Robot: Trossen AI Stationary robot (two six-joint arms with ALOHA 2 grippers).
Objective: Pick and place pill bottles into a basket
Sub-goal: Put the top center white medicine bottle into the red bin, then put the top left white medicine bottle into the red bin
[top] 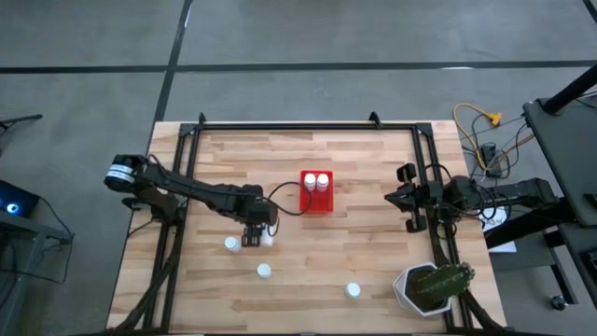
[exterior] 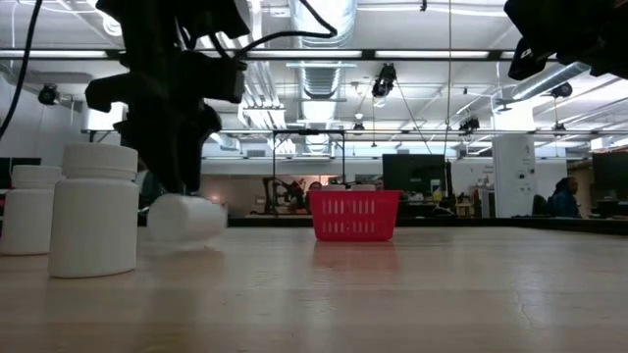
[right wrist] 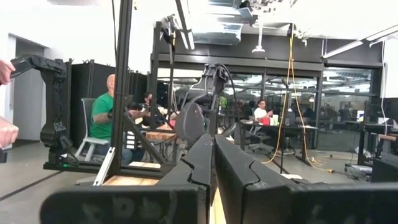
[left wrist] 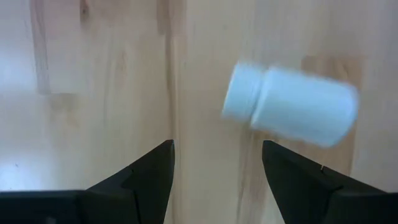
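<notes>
Wooden desk [top: 373, 252], red basket [top: 316, 191] mid-desk. Left hand [left wrist: 217, 163] open above toppled pill bottle [left wrist: 291, 105]; could roll away if nudged. Right hand [right wrist: 213, 163] closed, parked aside.

Overhead and table-level views share basket [top: 317, 192] (wrists close).

Your clearances: open wooden tabletop [top: 373, 261] between the small red slotted plastic basket [top: 316, 192] and the white pot with green plant [top: 431, 287]. Obstacles: three upright white pill bottles [top: 264, 271] scattered near the front; one toppled bottle [left wrist: 290, 104] just beyond your left gripper [left wrist: 217, 165], fingers spread.
</notes>
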